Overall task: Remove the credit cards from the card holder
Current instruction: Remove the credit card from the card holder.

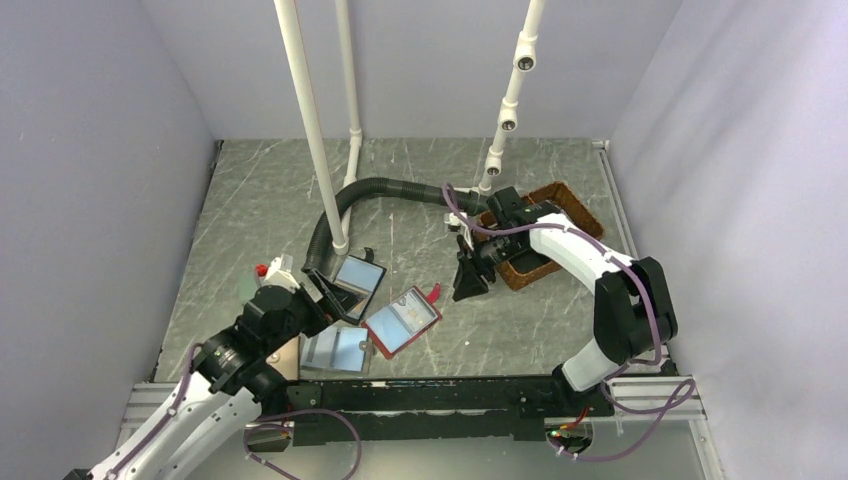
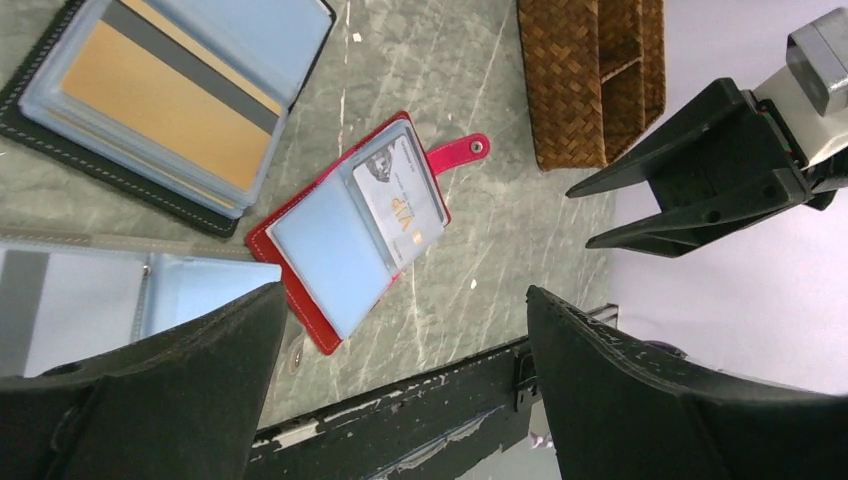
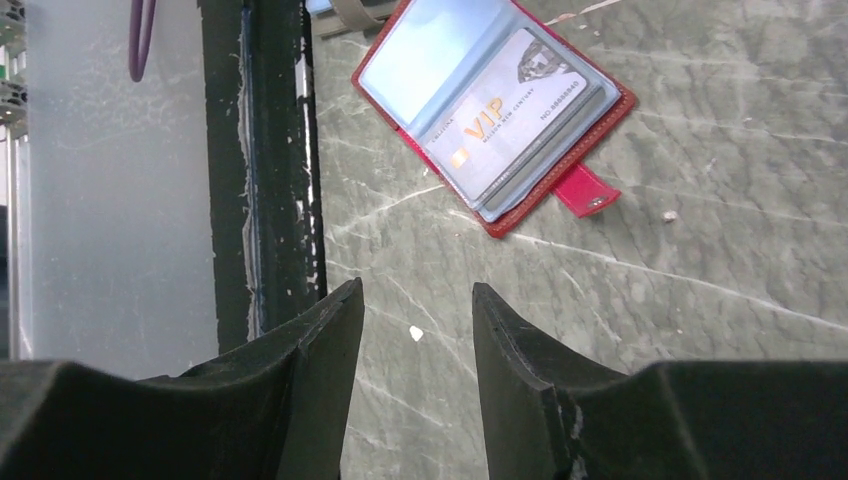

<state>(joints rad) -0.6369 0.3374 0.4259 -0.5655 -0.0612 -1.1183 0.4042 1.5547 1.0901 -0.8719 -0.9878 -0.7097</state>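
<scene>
Work surface: grey marbled table, with a black rail along its near edge.

Task item: flat red rectangular card holder with clear blue-grey sleeves.
- Lies open and face up on the table, just beyond the rail and between the two grippers.
- Extends a small red pull tab flat on the table, toward the far right.
- Holds a pale grey credit card, printed "VIP" in orange, seated in the sleeve on the tab side.
- May hold further cards underneath; not resolvable from the stacked sleeve edges.

State of left gripper:
- Fingers spread wide, nothing held.
- Hangs above the table to the left of the card holder, without touching it.

State of right gripper:
- Fingers parted by a moderate gap, nothing held.
- Hangs tips down over bare table to the right of the card holder, apart from it.

Other items:
- Open black-rimmed case with blue sleeves, showing a tan card with a grey stripe. Lies just beside the far-left corner of the card holder.
- Open grey-blue folding wallet. Lies just beside the near-left edge of the card holder.
- Brown woven basket. Stands at the far right, well apart from the card holder.
</scene>
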